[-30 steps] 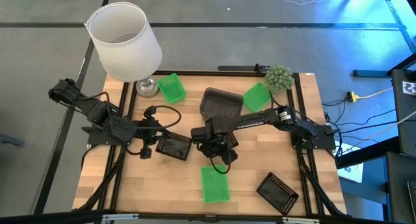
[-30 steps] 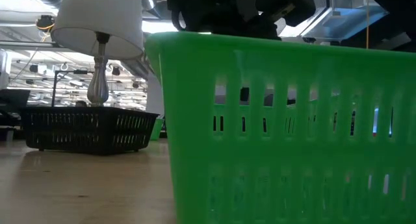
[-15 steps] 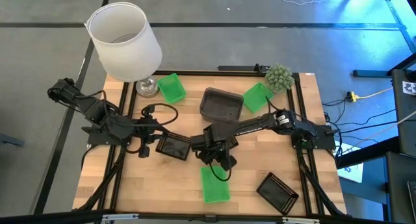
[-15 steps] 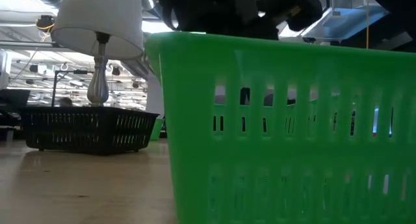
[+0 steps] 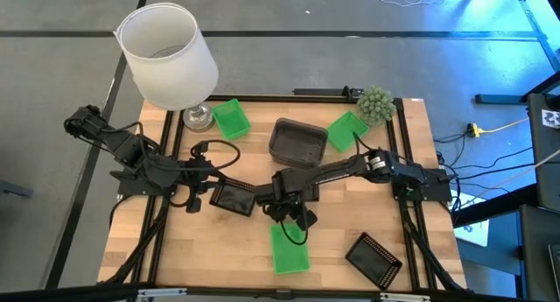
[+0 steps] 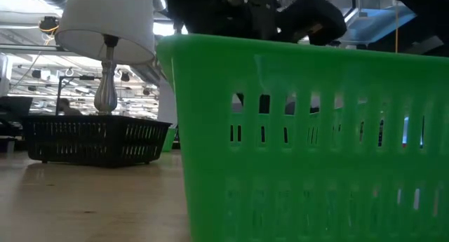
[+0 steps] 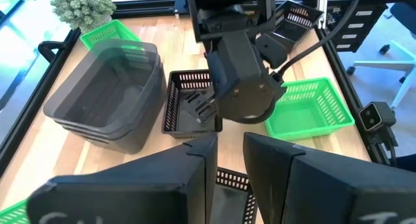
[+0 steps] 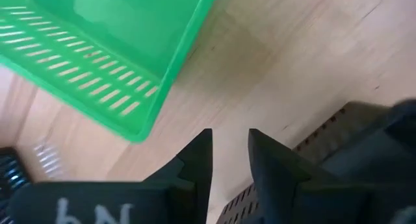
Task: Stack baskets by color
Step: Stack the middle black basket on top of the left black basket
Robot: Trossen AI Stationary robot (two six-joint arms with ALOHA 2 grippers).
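Three green baskets, scattered; grey ones nested at table centre.
Nearest green basket [image 5: 290, 248] is perforated, lying at the front edge; in the low view it hides most else. Grey stack [image 5: 297, 141] is smoky, translucent. Right gripper [image 5: 293, 216] hangs over bare wood beside it, fingers slightly parted, empty. Left gripper [image 5: 199, 200], narrowly parted, hovers by a black basket [image 5: 234, 198].

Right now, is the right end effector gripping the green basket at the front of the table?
No, the right end effector hangs over bare wood beside the green basket, with nothing between its fingers.
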